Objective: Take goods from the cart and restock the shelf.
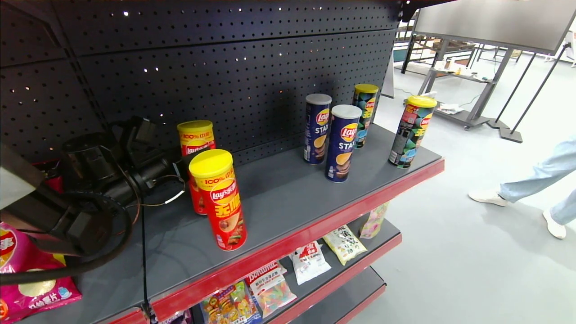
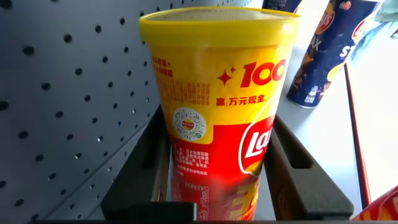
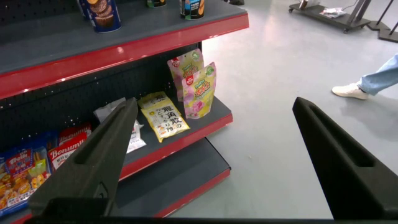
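The red chip can [image 2: 211, 74] stands upright at the back of the shelf [image 1: 288, 198], clasped by the left end effector [image 2: 217, 186]. A second red can [image 1: 220, 202] stands just in front of that end effector, toward the shelf's edge. The right end effector [image 3: 214, 106] is spread wide, holding nothing.

Six chip cans stand upright on top shelf board [image 1: 279, 202], pegboard wall [image 1: 225, 67] behind.
- Left part: rear can [image 1: 195, 135] between left gripper [image 2: 217, 186] fingers; front can [image 1: 219, 200] just before it.
- Middle: wall-side can [image 1: 317, 129], next can [image 1: 343, 144] just before it to right.
- Right: back can [image 1: 365, 114] near wall; end can [image 1: 412, 132] apart, near shelf end.
- Snack bags [image 1: 310, 261] on lower shelf [image 1: 389, 234] beneath.
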Tool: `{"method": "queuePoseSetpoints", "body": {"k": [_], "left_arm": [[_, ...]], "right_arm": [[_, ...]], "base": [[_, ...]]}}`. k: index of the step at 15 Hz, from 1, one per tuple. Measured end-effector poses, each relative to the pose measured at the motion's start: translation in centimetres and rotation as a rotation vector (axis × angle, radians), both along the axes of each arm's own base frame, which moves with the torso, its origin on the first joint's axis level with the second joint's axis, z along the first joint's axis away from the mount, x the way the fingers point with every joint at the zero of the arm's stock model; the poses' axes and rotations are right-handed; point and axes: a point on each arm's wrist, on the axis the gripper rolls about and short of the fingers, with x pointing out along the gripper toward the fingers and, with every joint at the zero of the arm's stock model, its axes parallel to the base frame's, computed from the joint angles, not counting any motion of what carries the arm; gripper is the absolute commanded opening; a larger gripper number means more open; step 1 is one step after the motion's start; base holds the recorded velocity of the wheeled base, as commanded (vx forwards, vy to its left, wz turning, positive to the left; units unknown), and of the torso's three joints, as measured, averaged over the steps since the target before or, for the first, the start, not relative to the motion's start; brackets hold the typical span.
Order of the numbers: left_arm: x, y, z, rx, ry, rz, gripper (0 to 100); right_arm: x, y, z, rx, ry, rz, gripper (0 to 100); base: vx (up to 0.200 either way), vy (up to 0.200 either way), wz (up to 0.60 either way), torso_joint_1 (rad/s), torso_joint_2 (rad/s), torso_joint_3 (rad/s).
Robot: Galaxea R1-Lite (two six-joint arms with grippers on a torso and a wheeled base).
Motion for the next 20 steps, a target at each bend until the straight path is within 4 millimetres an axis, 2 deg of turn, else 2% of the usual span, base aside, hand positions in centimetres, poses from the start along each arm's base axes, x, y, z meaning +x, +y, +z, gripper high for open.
{"method": "queuePoseSetpoints", "body": {"k": [9, 20], "left_arm": [[0.8, -0.3, -0.7, -0.001, 0.008, -0.009, 0], [1.6, -0.8, -0.3, -0.019, -0.004, -0.018, 0]], "right_arm": [[0.0, 0.0, 0.0, 0.0, 0.0, 0.0, 100], [0.0, 0.0, 0.0, 0.0, 0.0, 0.0, 100]], "base": [[0.0, 0.0, 0.0, 0.0, 0.0, 0.0], [0.0, 0.0, 0.0, 0.0, 0.0, 0.0]]}}
